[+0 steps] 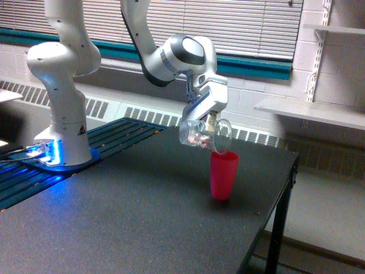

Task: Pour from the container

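The gripper (pixel 209 119) is clamped on the clear glass mug (pixel 201 135), its fingers closed over the mug's upper side, so the mug hangs just beneath the gripper and clear of the table (pixel 114 228). The mug is held tipped well over, close to lying on its side, with its mouth turned toward the exterior view's right and slightly down; this attitude lets the contents run toward the lip. Small pale and pinkish pieces are visible inside the mug, gathered toward its lower wall; what they are cannot be told. The pink cup (pixel 223 174) stands upright on the table directly below and slightly to the exterior view's right of the gripper, its open rim just under the mug's mouth. The two vessels appear near but not touching. This placement puts the receiving opening in the fall line of whatever leaves the mug. No stream is discernible between mug and cup. Judged from the tilt, the pour is in progress or about to begin; little further rotation is probably needed to empty the mug.
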Action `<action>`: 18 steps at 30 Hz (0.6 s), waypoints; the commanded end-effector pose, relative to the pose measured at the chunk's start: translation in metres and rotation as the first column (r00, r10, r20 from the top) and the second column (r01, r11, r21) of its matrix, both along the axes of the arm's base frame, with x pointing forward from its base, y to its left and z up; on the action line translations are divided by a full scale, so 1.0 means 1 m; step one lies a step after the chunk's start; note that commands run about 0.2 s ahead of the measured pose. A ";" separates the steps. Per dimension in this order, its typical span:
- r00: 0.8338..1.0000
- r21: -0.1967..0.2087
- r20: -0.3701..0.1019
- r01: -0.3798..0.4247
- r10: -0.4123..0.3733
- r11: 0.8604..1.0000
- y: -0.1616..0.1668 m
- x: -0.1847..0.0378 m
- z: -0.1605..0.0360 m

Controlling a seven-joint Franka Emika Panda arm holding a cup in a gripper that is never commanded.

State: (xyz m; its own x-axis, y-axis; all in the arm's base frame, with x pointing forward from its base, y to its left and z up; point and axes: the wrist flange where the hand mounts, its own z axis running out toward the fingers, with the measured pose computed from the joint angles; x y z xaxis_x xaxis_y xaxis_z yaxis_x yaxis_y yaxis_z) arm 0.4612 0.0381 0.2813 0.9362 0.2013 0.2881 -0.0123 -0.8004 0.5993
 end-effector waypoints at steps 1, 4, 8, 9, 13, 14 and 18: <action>0.999 -0.038 -0.021 -0.040 0.039 0.998 0.006 0.002 -0.001; 0.999 -0.039 -0.017 -0.037 0.037 0.999 0.005 0.003 0.000; 0.999 -0.041 -0.015 -0.037 0.037 0.998 0.005 0.003 0.001; 0.999 -0.040 -0.015 -0.036 0.036 0.999 0.004 0.003 0.001; 0.999 -0.036 -0.012 -0.030 0.030 0.999 0.001 0.001 0.002; 1.000 -0.034 -0.010 -0.028 0.028 0.999 0.001 0.001 0.003; 1.000 -0.020 -0.003 -0.021 0.021 1.000 -0.003 0.000 0.005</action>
State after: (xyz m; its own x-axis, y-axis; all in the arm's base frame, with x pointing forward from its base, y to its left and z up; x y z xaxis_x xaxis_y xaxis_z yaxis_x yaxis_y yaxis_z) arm 0.4613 0.0402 0.2802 0.9357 0.2232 0.2731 0.0082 -0.7879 0.6157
